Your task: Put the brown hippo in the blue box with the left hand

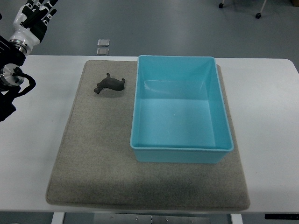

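So the brown hippo (110, 84) stands on the grey mat (93, 154), just left of the blue box (181, 154) and apart from its wall — room on three sides for fingers. The box is empty, mouth up, ready for a drop over its left rim. The left hand (36, 16) hangs at top-left beyond the table (32, 154) edge — fingers extended, holding nothing. The path to the hippo looks clear.
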`<action>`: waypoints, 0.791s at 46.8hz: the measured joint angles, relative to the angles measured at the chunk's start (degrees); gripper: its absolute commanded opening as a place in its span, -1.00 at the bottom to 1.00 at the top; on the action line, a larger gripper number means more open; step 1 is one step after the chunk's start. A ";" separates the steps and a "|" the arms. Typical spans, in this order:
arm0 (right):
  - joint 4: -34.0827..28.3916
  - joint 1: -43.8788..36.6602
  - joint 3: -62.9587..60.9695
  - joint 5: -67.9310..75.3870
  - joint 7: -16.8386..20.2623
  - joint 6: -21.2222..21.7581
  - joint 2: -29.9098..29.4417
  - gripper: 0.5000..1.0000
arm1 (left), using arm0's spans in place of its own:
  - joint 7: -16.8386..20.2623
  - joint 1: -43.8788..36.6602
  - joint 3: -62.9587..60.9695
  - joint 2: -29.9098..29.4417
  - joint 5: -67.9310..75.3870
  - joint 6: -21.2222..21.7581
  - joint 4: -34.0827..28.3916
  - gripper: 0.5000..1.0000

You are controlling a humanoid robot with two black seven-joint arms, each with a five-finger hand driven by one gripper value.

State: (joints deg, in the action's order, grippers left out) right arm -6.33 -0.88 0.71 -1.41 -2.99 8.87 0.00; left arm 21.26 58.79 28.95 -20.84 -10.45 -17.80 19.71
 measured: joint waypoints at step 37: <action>0.00 0.00 0.00 0.00 0.00 0.00 0.00 0.74 | 0.11 0.87 -6.01 -0.52 6.34 -5.16 -0.02 0.98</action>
State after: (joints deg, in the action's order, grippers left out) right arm -6.33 -0.88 0.70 -1.41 -2.99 8.87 0.00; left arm 21.37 59.67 22.95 -21.36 -4.11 -22.96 19.69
